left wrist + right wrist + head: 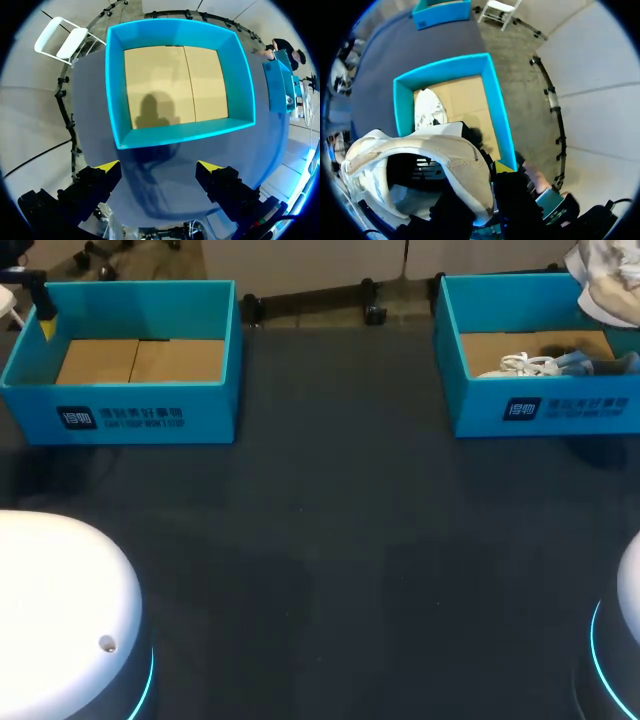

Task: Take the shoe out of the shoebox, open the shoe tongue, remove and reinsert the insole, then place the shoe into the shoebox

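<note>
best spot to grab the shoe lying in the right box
From straight above, since the box walls block every side. Pinch the lying shoe across its laced middle, likely its narrowest span. The right gripper holds the other shoe.

A wide stretch of bare table [330, 540] is being offered between the two boxes. The left shoebox [140, 415] is being shown open from above, with only its cardboard floor inside; the left gripper [158, 166], fingers apart, is being held just before its near wall. The right shoebox [540, 410] is being partly filled by a lying shoe [530, 365], and its opening is being partly covered by the white shoe [455, 150] clamped in the right gripper [490, 182]. The near table corners are being taken by the arm bases [60, 610].
</note>
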Controlling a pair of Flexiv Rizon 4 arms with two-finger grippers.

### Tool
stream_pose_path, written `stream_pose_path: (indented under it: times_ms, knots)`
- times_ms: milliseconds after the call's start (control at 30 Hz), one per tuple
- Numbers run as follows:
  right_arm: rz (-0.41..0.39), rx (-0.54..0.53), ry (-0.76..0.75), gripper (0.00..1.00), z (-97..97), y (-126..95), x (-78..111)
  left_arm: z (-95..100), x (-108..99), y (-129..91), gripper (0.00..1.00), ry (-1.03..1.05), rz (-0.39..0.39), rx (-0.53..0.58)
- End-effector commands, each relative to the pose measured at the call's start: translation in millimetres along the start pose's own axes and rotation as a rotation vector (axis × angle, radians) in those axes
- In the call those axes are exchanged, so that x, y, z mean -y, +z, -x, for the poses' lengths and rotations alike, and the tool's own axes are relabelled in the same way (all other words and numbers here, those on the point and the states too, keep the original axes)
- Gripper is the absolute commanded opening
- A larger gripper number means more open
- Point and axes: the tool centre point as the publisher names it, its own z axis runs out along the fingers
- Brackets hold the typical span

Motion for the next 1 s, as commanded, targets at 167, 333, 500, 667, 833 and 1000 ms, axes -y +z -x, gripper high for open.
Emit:
stream_pose_path:
  times_ms: [167, 333, 500, 667, 833, 1000]
  knots:
    - [-0.125, -0.033, 0.589, 0.0, 14.4, 13, 17.7, 0.3, -1, -1, 1.0, 0.001, 0.0, 0.002]
    - [-0.119, -0.01, 0.771, 0.0, 5.8, 9, 21.9, 0.3, -1, -1, 1.0, 0.001, 0.0, 0.002]
    - [-0.148, 0.047, 0.951, 0.0, -2.6, 3, 31.0, 0.3, -1, -1, 1.0, 0.001, 0.0, 0.002]
    - [-0.247, 0.124, 1.248, 0.0, -22.1, 3, 47.6, 0.3, -1, -1, 1.0, 0.001, 0.0, 0.002]
    - [-0.247, 0.124, 1.248, 0.0, -22.1, 3, 47.6, 0.3, -1, -1, 1.0, 0.001, 0.0, 0.002]
    - [-0.247, 0.124, 1.248, 0.0, -22.1, 3, 47.6, 0.3, -1, -1, 1.0, 0.001, 0.0, 0.002]
